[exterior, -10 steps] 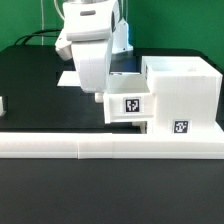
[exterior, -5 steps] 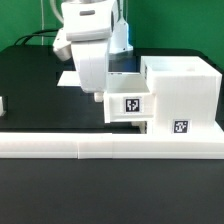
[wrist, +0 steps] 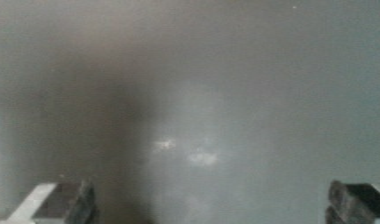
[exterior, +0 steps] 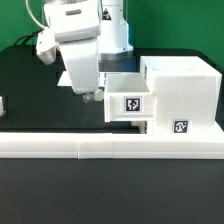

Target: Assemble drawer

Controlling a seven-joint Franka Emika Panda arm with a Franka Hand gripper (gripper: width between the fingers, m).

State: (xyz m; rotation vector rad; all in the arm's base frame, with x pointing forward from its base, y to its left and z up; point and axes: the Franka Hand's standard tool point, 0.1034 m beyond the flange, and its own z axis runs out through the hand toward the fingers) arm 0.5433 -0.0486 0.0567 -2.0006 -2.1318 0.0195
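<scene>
Running across the lower frame, the low white border wall [exterior: 100, 148] lay nearest. Behind it, right of centre, the drawer casing [exterior: 185, 95] sat on the black worktop [exterior: 30, 90], a tagged tray [exterior: 128, 100] projecting from its left side. The claw [exterior: 92, 95] hung beside that tray, fingers [wrist: 59, 203] spread apart, holding nothing.

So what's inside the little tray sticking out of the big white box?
The tray looks open on top, and only a bit of its white inside wall shows. Its bottom is hidden by its front wall. The big casing hides the rest.
</scene>
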